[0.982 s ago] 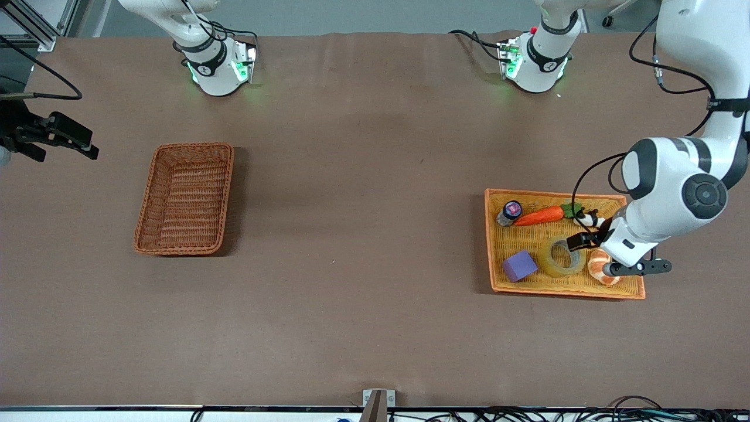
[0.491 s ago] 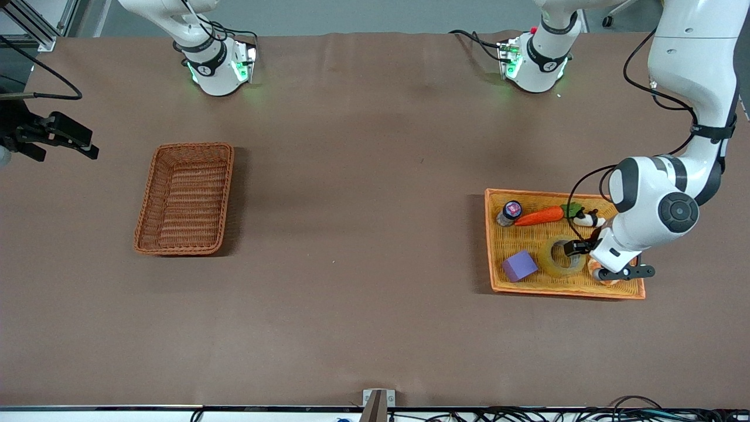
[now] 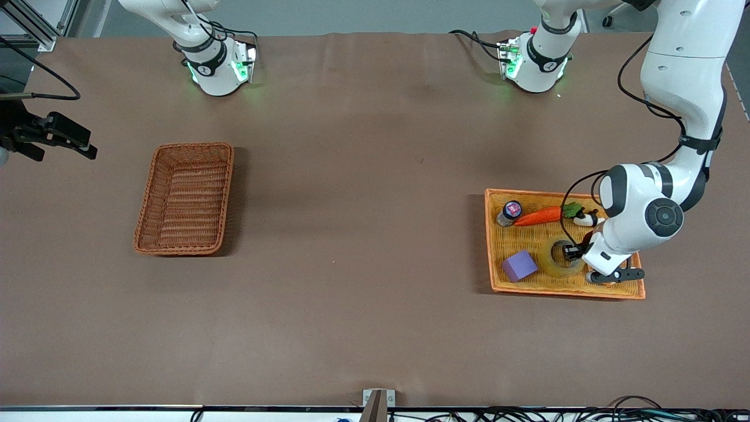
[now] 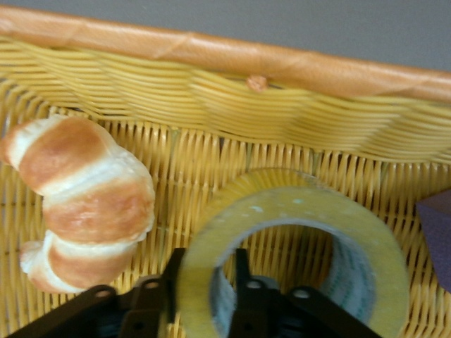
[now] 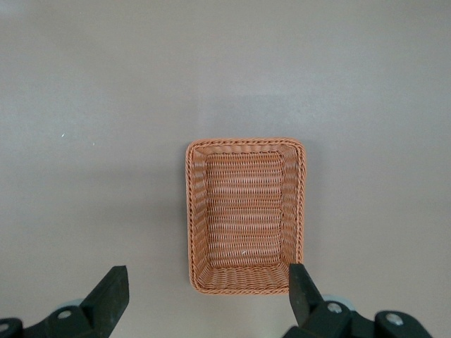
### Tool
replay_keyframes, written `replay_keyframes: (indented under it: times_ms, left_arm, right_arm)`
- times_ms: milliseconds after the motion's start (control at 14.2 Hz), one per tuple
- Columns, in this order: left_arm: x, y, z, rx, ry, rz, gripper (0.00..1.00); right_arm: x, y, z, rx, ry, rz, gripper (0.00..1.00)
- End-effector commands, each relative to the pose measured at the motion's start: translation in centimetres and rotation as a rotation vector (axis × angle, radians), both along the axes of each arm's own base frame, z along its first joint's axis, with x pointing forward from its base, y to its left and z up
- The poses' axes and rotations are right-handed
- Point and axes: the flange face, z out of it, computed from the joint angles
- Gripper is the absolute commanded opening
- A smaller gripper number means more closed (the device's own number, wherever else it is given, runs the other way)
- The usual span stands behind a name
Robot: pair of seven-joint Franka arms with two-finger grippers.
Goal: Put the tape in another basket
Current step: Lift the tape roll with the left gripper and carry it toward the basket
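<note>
2 neighbours, croissant (image 4: pixel 84 197) and purple block (image 3: pixel 519 265), flank the tape (image 3: pixel 559 258).

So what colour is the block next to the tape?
Purple. The block shows best in the front view, beside the tape.

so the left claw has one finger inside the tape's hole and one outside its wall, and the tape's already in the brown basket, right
Not quite. The left claw does straddle the wall of the tape, one finger in the hole and one outside, as the left wrist view shows. But the tape still lies in the yellow tray, beside the croissant. The front view shows the brown basket holding nothing, toward the right arm's end of the table.
</note>
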Motion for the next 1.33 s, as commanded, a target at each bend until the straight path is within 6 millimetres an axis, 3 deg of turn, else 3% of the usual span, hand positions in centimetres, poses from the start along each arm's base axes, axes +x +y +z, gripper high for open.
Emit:
replay_keyframes:
  times_ms: [0, 211, 421, 561, 702, 842, 1123, 1263]
  left_arm:
    - [0.5, 0.3, 4.9, 0.015, -0.072, 0.006, 0.01]
    - [0.6, -1.9, 12.3, 0.016, -0.128, -0.025, 0.01]
    - [1.1, -8.6, 19.2, -0.014, -0.133, -0.091, 0.01]
    - [0.7, -15.8, 22.0, -0.047, -0.101, -0.093, 0.01]
    - [-0.6, -23.1, 21.4, -0.065, -0.082, -0.099, 0.01]
    - [-2.1, -30.3, 19.3, -0.085, -0.051, -0.091, 0.01]
    - [-5.7, -44.6, 11.3, -0.119, 0.047, 0.081, 0.01]
    - [-7.5, -49.6, 8.3, -0.132, 0.05, 0.132, 0.01]
  right_arm:
    - [-0.9, -0.2, 0.2, 0.002, -0.001, 0.005, 1.0]
    - [-0.9, -0.2, 0.2, 0.004, -0.001, 0.005, 1.0]
    - [-0.9, -0.2, 0.2, 0.004, -0.001, 0.005, 1.0]
    - [-0.9, -0.3, 0.2, 0.004, -0.001, 0.004, 1.0]
    - [-0.9, -0.4, 0.2, 0.004, -0.001, 0.002, 1.0]
    - [-0.9, -0.4, 0.2, 0.004, -0.001, 0.002, 1.0]
    - [-0.8, -0.4, 0.1, 0.004, 0.002, 0.002, 1.0]
    - [-0.7, -0.5, 0.1, 0.004, 0.0, 0.001, 1.0]
